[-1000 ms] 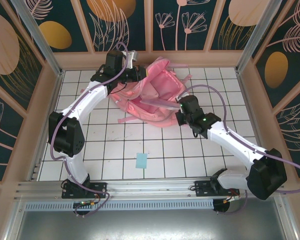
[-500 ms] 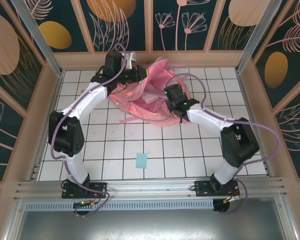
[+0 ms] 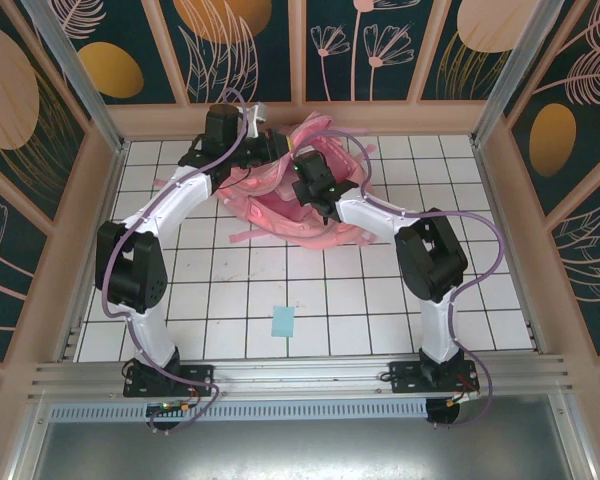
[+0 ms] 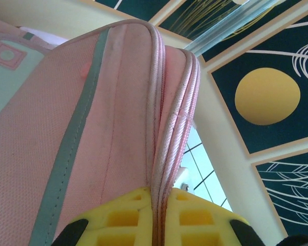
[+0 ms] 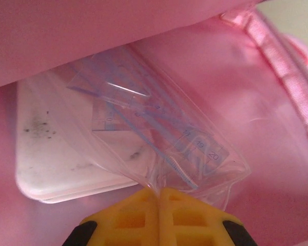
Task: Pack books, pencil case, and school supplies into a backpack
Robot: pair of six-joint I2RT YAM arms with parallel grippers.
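Deep inside backpack [image 5: 292, 169] — clear packet [image 5: 159, 133] tight in clenched right hand [image 5: 158, 192], over the pencil case [image 5: 56, 159].

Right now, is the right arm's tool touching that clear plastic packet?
Touching. The right wrist view shows the right tool pinched shut on an edge of the clear packet, inside the pink backpack.

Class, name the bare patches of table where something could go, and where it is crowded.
Bare: the grid right of the right arm to the side wall; the near strip either side of the blue pad. Crowded: the far middle, around the backpack.
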